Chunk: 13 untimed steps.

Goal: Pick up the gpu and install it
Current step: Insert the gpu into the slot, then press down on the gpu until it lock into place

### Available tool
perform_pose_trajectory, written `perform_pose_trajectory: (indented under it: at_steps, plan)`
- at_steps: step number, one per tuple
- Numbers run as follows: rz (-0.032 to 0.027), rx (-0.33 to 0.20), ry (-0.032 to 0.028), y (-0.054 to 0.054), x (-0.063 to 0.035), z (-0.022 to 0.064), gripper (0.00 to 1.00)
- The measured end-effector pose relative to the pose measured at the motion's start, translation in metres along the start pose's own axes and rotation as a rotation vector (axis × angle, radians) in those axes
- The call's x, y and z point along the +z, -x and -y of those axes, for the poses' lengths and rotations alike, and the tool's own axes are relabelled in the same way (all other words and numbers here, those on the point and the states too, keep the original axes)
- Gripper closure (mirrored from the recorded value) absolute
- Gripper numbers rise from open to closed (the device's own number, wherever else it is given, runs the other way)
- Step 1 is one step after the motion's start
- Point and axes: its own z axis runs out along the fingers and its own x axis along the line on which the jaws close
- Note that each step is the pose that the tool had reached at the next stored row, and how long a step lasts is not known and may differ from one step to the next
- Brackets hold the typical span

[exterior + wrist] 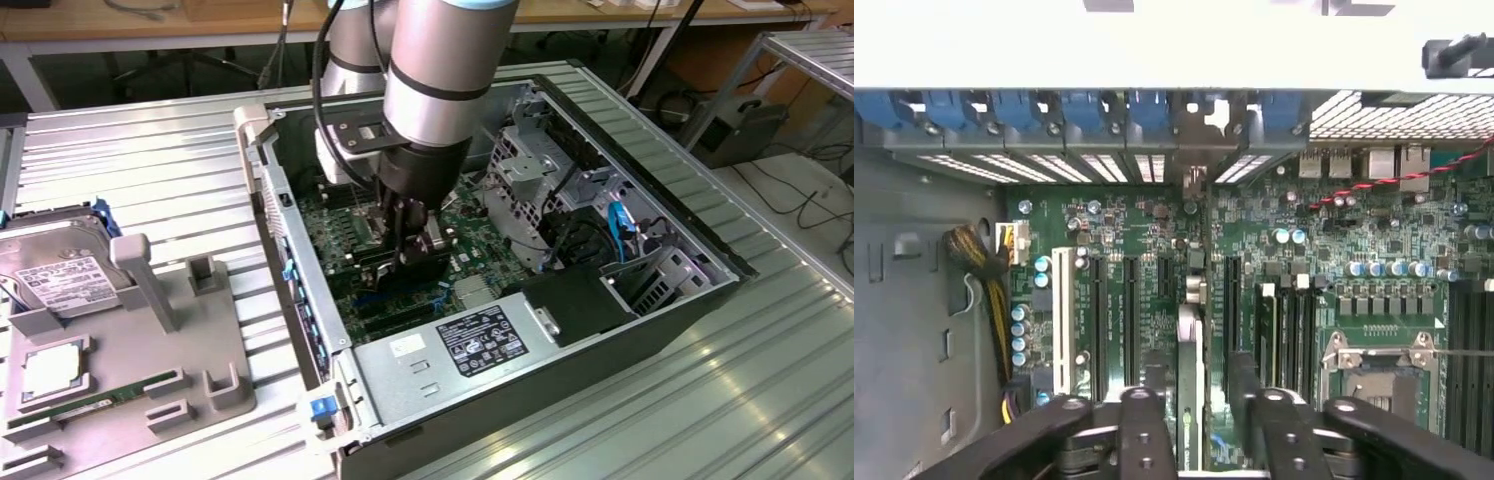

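Wrist view looked straight down between the two black fingers of the claw, which stood apart with the gpu edge-on in the gap, its silver bracket reaching toward the blue slot clips at the rear wall of the computer case. Whether the pads touched the card could not be told; it appeared seated upright in a motherboard slot, presumably so that its edge connector met the socket squarely. Exterior view added the wider setting: the claw deep inside the open case, and a grey parts fixture with a hard drive near the tabletop's edge.
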Motion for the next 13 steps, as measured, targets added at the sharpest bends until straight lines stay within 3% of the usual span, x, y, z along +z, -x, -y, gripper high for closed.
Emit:
perform_pose_trajectory:
  at_steps: [2,5,6,13]
  plan:
    - [0.0002,0.000,-0.0001,0.0002,0.0001,-0.0002,0.75]
    - [0.0000,0.000,0.0000,0.0003,0.0000,-0.0003,0.80]
    - [0.0000,0.000,0.0000,0.0003,0.0000,-0.0003,0.87]
    - [0.0000,0.000,0.0000,0.0003,0.0000,-0.0003,0.89]
